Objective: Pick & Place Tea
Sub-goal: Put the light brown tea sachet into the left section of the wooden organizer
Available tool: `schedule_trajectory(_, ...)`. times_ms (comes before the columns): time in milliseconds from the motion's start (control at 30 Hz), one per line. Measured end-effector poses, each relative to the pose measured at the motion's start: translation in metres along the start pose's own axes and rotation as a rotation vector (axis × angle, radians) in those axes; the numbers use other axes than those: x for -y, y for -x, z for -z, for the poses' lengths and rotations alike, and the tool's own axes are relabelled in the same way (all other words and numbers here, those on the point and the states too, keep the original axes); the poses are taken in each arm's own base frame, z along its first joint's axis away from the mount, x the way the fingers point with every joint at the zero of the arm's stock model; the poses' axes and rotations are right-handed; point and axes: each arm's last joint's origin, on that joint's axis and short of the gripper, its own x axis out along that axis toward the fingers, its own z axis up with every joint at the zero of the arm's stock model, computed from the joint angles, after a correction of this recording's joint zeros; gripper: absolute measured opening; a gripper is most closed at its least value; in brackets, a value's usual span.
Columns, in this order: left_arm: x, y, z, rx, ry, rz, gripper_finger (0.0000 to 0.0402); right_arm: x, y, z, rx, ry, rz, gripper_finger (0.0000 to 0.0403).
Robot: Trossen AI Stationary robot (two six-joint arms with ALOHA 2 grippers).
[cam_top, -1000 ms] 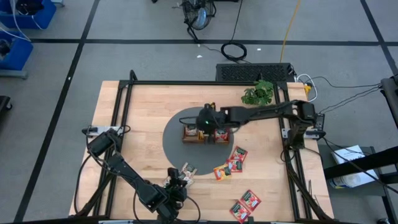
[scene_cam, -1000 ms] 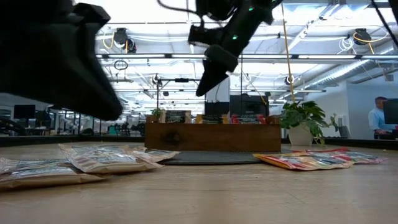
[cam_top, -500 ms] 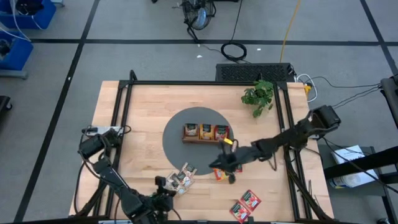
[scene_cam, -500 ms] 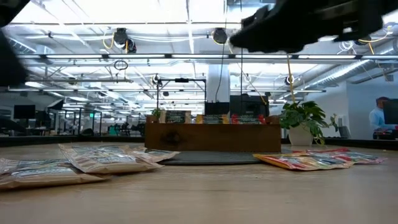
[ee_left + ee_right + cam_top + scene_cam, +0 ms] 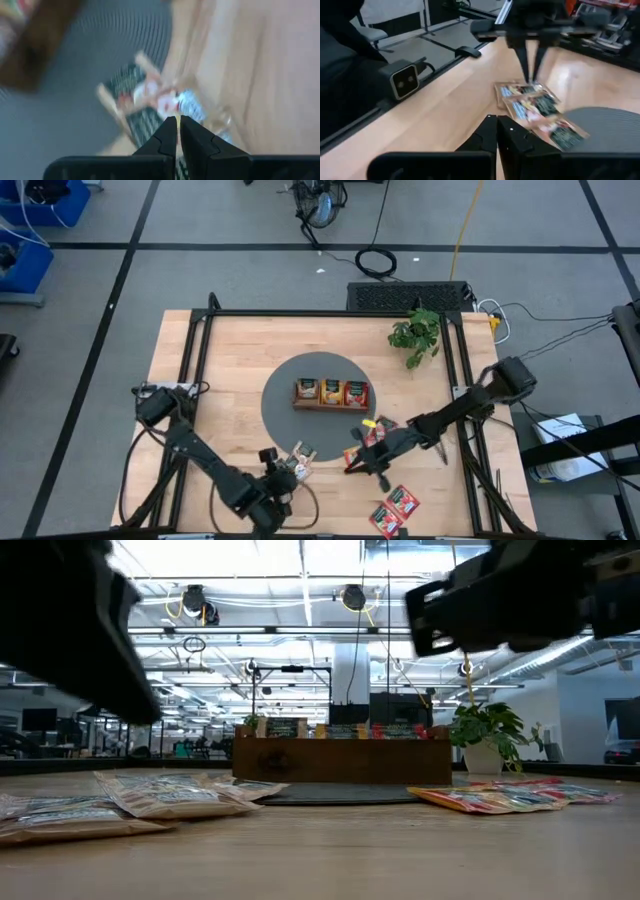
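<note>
Wooden tabletop (image 5: 230,370): left gripper (image 5: 283,478) pinched shut, empty, over beige tea sachets (image 5: 298,461) at near centre. Right gripper (image 5: 352,467) closed, empty, by orange sachet (image 5: 354,457); red sachets (image 5: 395,508) near right, more in the tray (image 5: 331,393).

Two black jointed arms — slim links, blocky wrists — each ending in paired dark fingers (image 5: 496,131).

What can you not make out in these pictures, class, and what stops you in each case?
- Print on the tea sachets: motion-blurred in the left wrist view.
- Wooden tray compartments: low view looks level, its front wall hides them.
- Sachets under the right gripper: the arm partly covers them in the high view.
</note>
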Motion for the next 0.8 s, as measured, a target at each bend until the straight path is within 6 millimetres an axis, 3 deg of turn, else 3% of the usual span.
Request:
schedule_trajectory(100, -0.017, 0.001, -0.003, -0.143, 0.101, -0.021, 0.0031, 0.002, -0.026, 0.003, -0.017, 0.024, -0.032, 0.0005)
schedule_trajectory(233, -0.037, 0.024, 0.004, -0.175, 0.074, -0.165, 0.0031, 0.009, -0.053, 0.001, -0.027, 0.096, -0.012, 0.0004)
schedule_trajectory(367, -0.053, 0.069, 0.003, -0.078, 0.097, -0.163, 0.0031, 0.020, -0.061, 0.003, -0.061, 0.092, 0.006, 0.0001)
schedule_trajectory(467, -0.059, 0.087, 0.006, -0.029, 0.087, -0.067, 0.0031, 0.027, -0.060, 0.002, -0.050, 0.087, 0.023, 0.0003)
schedule_trajectory(600, -0.072, 0.080, 0.024, -0.075, 0.065, -0.091, 0.0031, 0.032, -0.060, 0.002, -0.024, 0.077, -0.067, 0.0003)
schedule_trajectory(800, -0.075, 0.053, 0.032, -0.126, 0.244, -0.056, 0.0031, 0.026, -0.060, 0.003, -0.030, 0.139, -0.123, 0.0001)
